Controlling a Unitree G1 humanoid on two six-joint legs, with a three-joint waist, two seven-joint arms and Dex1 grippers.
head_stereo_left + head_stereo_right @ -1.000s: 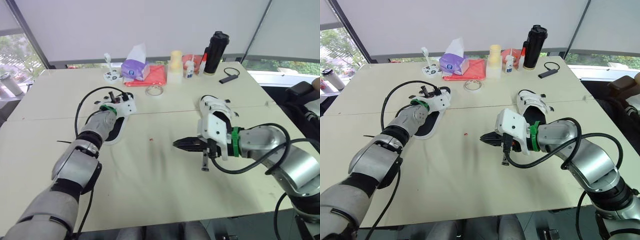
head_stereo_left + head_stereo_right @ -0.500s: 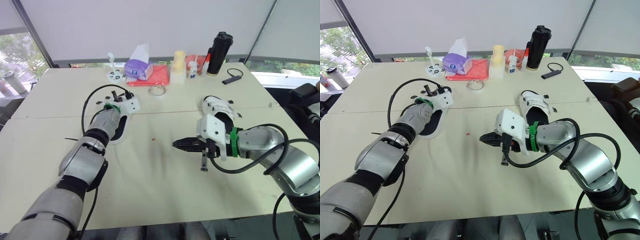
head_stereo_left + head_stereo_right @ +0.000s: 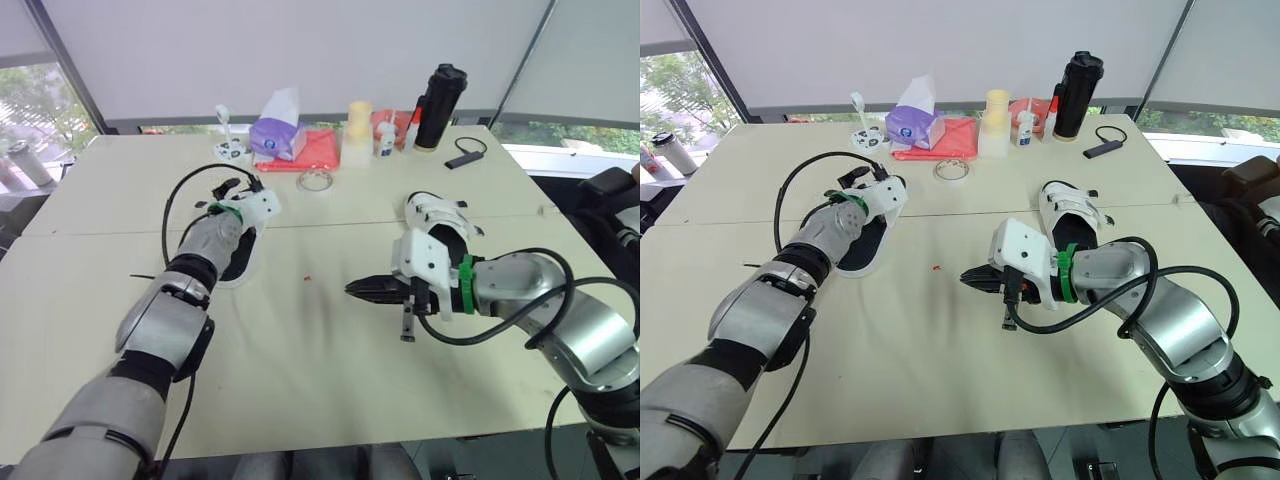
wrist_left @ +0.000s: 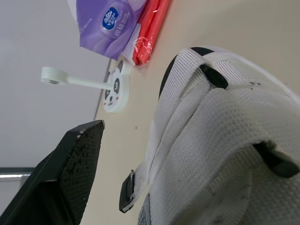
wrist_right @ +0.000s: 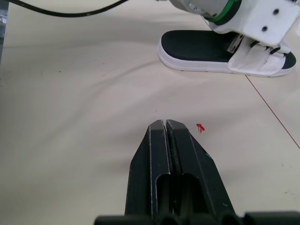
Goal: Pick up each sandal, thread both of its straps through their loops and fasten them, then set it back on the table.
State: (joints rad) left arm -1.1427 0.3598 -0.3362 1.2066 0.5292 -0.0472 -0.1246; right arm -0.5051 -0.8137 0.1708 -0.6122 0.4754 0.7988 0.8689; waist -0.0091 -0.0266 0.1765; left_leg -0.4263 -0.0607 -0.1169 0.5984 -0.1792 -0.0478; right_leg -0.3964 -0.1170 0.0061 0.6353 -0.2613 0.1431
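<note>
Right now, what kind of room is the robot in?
Probably an office or a lab. There is a big table beside wide windows, and everyday desk clutter at its far edge: tissues, a tape roll and a bottle.

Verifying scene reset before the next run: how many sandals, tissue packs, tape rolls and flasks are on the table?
Sandals: 2, the left sandal and the right sandal
Tissue packs: 1, the purple tissue pack
Tape rolls: 1, the clear tape roll
Flasks: 1, the black flask
Total: 5
</note>
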